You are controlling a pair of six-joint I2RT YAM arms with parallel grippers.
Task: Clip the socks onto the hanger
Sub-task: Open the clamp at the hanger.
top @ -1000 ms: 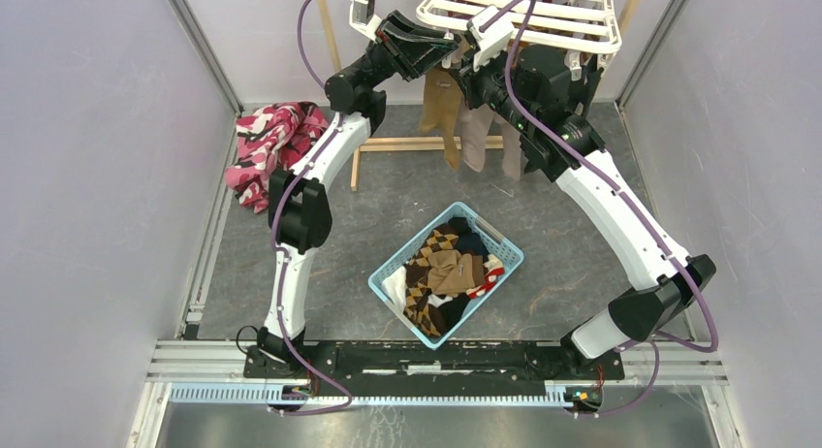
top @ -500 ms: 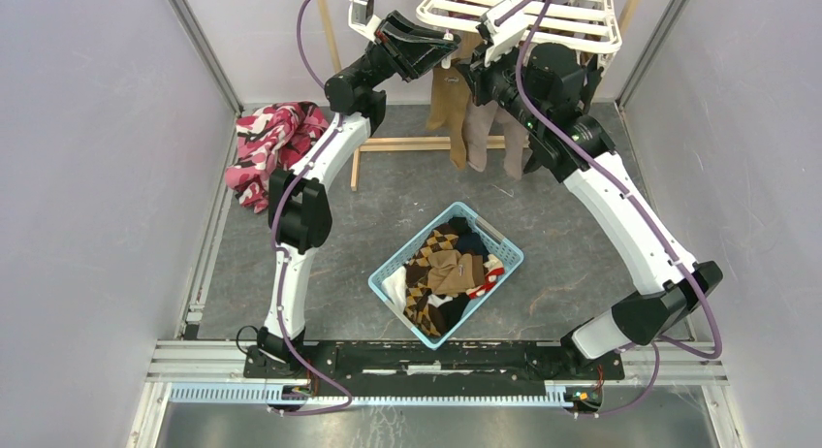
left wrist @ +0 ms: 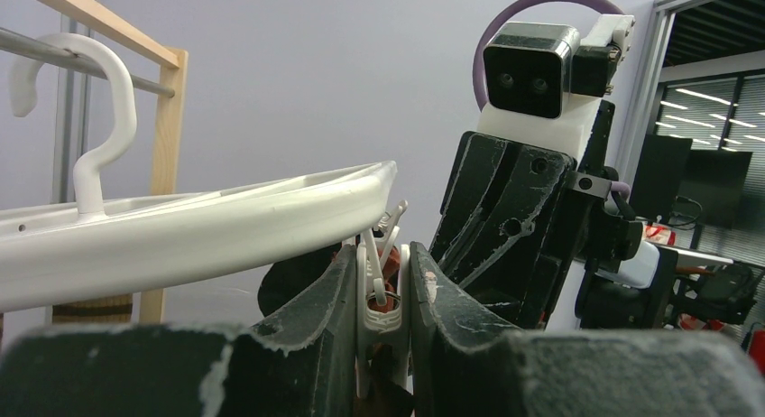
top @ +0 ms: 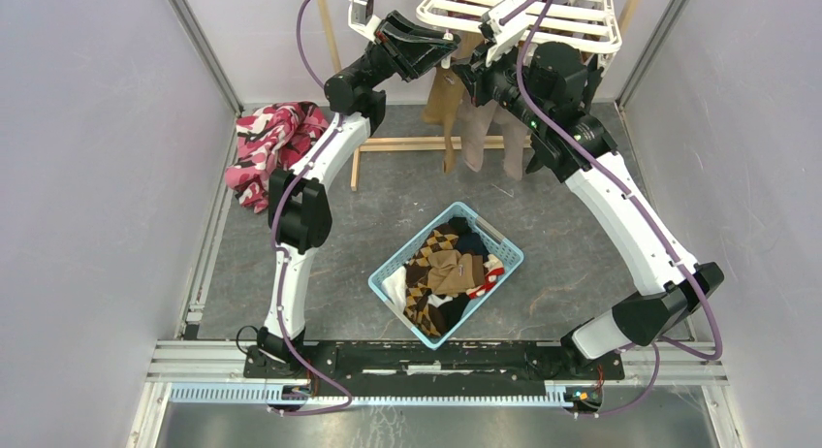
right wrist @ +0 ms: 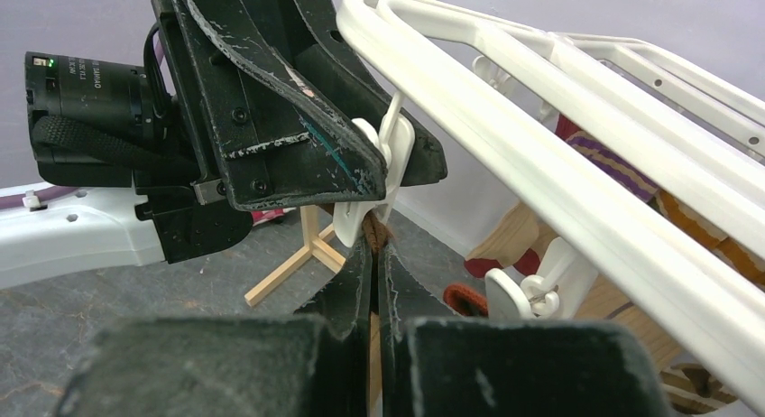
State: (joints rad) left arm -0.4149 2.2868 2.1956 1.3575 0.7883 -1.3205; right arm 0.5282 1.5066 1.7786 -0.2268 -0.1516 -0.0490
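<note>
Top view, 12 o'clock: left gripper (left wrist: 381,265) clamped on white clip (left wrist: 382,310) at the 8 o'clock corner of hanger (left wrist: 225,223); right gripper (right wrist: 374,254) pinched together on brown sock (right wrist: 377,229) edge, touching clip.

A crumpled pink, red and black patterned cloth (top: 271,143) lies at ten o'clock on the scuffed grey table surface (top: 562,303), beside the left wall; a light blue plastic mesh basket (top: 412,245) sits cornerwise near the centre; a thin pale wooden frame stand (top: 397,144) rises at twelve o'clock, well apart from it.
</note>
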